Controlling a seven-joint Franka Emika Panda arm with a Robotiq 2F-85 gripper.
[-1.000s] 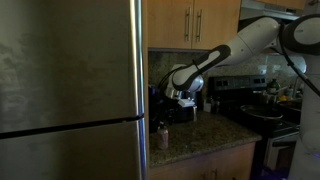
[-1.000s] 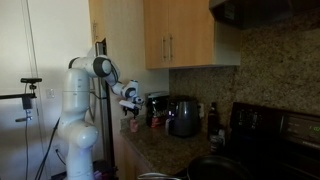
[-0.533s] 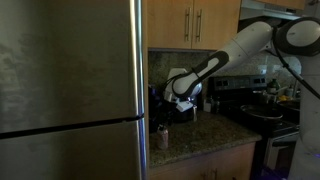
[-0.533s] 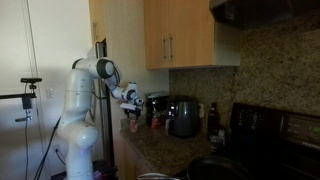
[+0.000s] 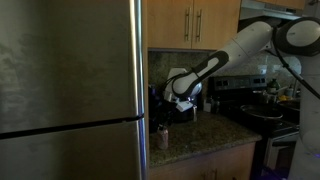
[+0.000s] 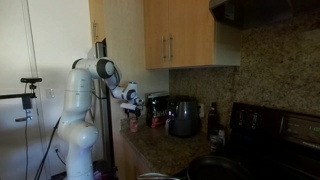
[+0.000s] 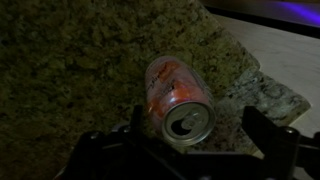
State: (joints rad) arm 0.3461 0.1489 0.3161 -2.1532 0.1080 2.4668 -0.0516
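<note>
Speckled granite counter [image 7: 60, 60], orange can [image 7: 175, 95] standing upright

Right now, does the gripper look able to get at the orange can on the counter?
Probably yes. The gripper is open, the can shows between its jaws in the wrist view, and nothing stands between them on the granite counter.

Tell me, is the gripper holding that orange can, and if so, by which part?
Nothing is held. The gripper hangs open over the orange can, not touching it.
</note>
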